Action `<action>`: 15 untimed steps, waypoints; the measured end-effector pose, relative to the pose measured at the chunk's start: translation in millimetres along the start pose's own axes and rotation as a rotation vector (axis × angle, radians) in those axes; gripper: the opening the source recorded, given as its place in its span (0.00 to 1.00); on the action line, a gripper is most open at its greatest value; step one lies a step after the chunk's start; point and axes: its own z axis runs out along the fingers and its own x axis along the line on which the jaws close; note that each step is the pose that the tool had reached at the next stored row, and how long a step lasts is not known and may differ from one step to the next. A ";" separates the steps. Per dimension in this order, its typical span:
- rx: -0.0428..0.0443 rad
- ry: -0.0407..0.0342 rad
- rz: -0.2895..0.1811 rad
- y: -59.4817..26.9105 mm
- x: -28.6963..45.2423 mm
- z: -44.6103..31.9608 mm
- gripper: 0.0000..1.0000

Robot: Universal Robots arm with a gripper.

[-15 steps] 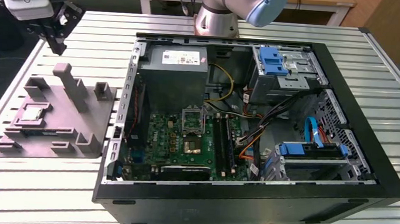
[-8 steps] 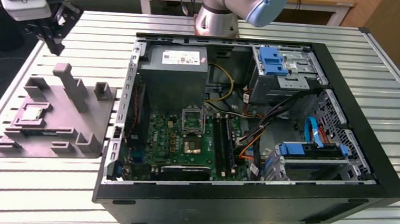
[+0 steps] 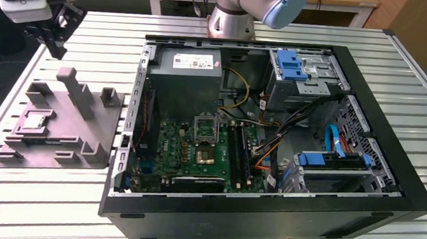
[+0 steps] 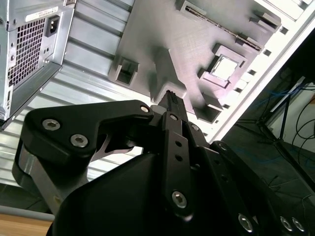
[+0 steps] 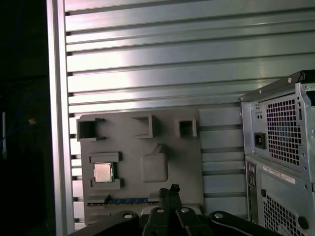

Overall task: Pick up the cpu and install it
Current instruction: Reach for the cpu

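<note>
The cpu [image 3: 33,121] lies flat in a square recess of the grey moulded tray [image 3: 49,148], near the tray's edge on the exterior view's left, nothing touching its top. Bare slatted bench [image 3: 57,199] borders the tray there; the open computer case [image 3: 266,227] stands just beside its opposite edge. The tool [image 3: 56,48] hangs above the tray's far edge, closed on nothing, well apart from the cpu.

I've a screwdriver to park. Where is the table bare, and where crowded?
Bare: the table at the exterior view's lower left, bordered by the grey tray, the computer case and the table's edge; also along the case on that view's right. Crowded: the tray, holding the cpu, and the tray-to-case gap.
</note>
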 end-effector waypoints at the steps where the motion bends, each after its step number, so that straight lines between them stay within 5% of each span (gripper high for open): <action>1: 0.0001 0.0006 0.000 0.0 0.4 0.1 0.11; 15: 0.0005 0.0073 0.000 -0.6 6.0 2.3 0.11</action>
